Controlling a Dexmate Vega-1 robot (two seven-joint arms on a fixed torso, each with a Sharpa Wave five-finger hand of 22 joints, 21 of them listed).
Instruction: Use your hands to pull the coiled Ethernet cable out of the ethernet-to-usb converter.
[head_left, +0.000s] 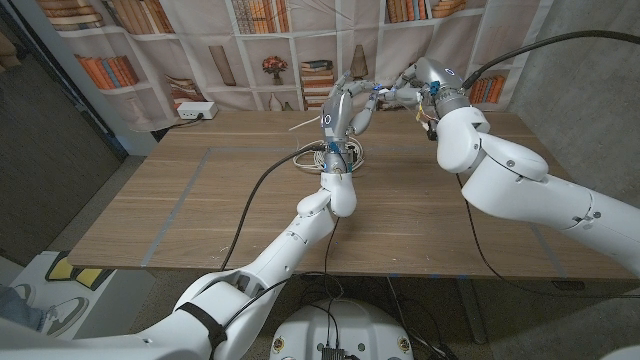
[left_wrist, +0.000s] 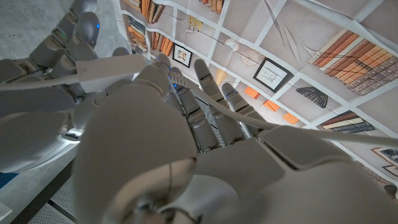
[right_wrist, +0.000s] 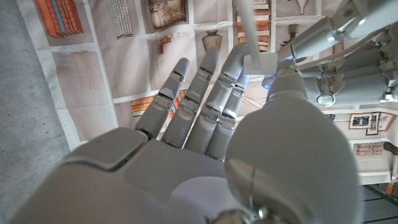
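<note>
- Though small in the head view, sits at the far middle of the brown wooden table (head_left: 180, 210): pale coiled Ethernet cable (head_left: 325, 157), most of its loops lying on the wood, one end apparently rising to the hands above it.
- Raised just over that coil: left hand (head_left: 345, 108), fingers curled, thumb seemingly pressing a white strand of the cable across the palm side; looks like a hold, not certain.
- Just to its right, almost touching: right hand (head_left: 405, 88), fingers long and nearly straight, fingertips and thumb apparently pinching the small white ethernet-to-usb converter (right_wrist: 258, 62), with a thin white lead running off it.
- Cannot tell whether the plug is seated or already free; joint hidden between the fingers.
- Handling, as a judgement: light, limp cable that bends rather than pushes; hard, smooth little converter likely to slip or twist in a loose pinch; latch tab on the plug probably needs pressing before any pull.
- Best hold: on the stiff plug body right at the joint, not on the soft cord, which would stretch and strain.
- Room: open wood left, right and near; straight pull apart sideways looks free.
- Tight side: far table edge and printed bookshelf backdrop (head_left: 250, 40) close behind; trailing coil could drag.
</note>
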